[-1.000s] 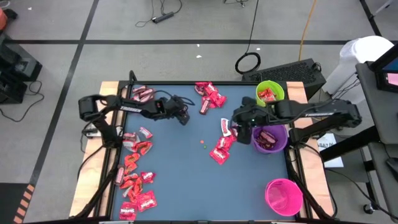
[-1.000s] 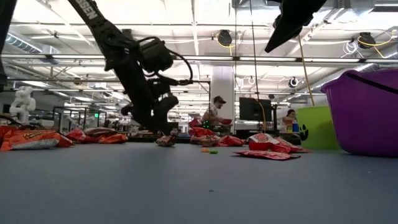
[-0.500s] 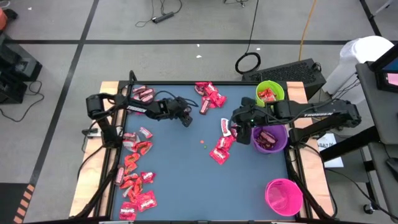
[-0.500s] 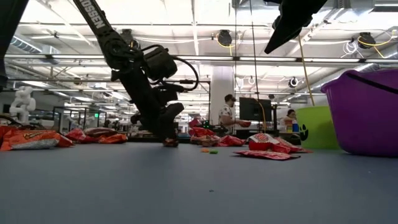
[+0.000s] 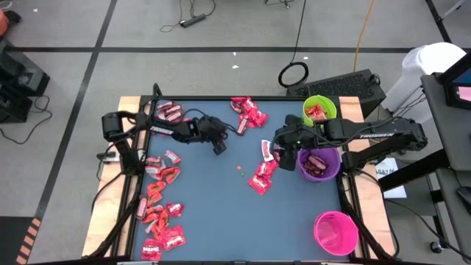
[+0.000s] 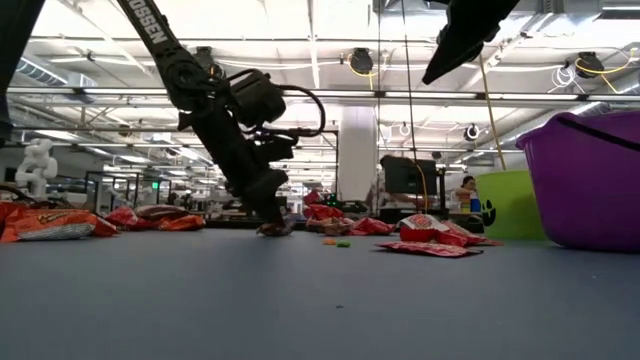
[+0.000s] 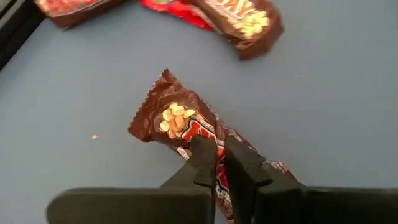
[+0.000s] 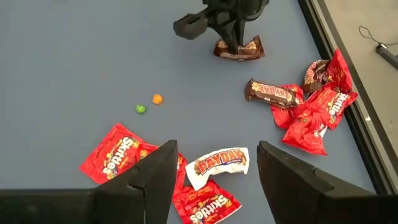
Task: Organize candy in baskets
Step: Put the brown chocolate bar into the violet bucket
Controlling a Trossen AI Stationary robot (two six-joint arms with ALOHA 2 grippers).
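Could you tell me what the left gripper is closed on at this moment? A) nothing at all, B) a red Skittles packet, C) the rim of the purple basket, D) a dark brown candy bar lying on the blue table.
D: the left wrist view shows the left gripper with its fingers pinched on the dark brown candy bar, which lies flat on the blue table.

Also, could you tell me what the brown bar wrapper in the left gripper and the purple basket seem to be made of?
The brown wrapper looks like thin glossy plastic film: it creases and has a serrated end seal. The left gripper is shut on it. The purple basket looks like smooth moulded plastic with a slight sheen, probably rigid.
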